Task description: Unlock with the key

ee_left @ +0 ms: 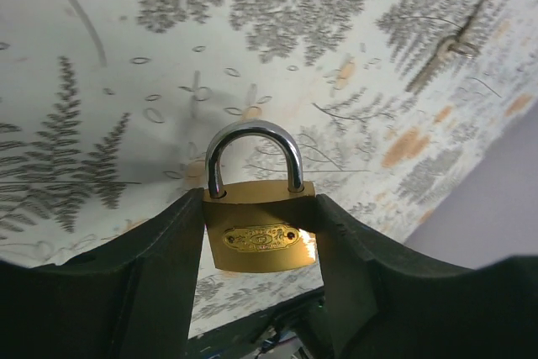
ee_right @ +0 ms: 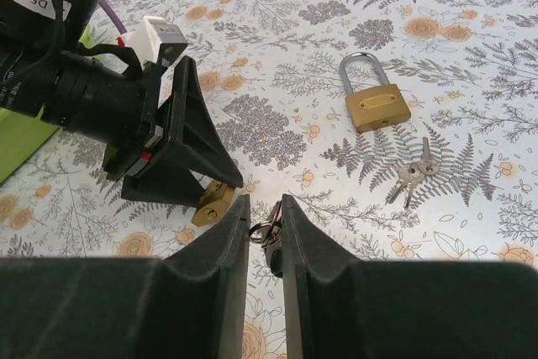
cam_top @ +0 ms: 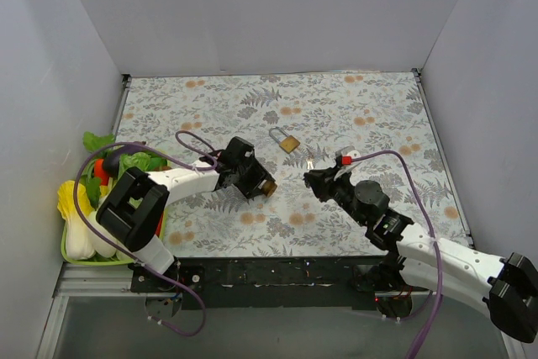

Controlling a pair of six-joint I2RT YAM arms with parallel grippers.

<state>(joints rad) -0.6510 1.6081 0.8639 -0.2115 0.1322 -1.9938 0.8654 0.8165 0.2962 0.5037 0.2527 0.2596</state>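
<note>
My left gripper (cam_top: 262, 184) is shut on a brass padlock (ee_left: 256, 237). It holds the lock by its body sides, steel shackle up and closed. The held padlock also shows in the right wrist view (ee_right: 214, 202), its bottom end facing my right gripper. My right gripper (ee_right: 263, 208) is shut on a key (ee_right: 269, 233) with a ring, a short way right of the held padlock; in the top view (cam_top: 313, 178) it points left at it. The key blade is hidden between the fingers.
A second brass padlock (cam_top: 286, 140) lies flat on the floral cloth behind both grippers, with a loose bunch of keys (cam_top: 310, 163) beside it. A green tray (cam_top: 65, 245) of toy vegetables sits at the left edge. White walls enclose the table.
</note>
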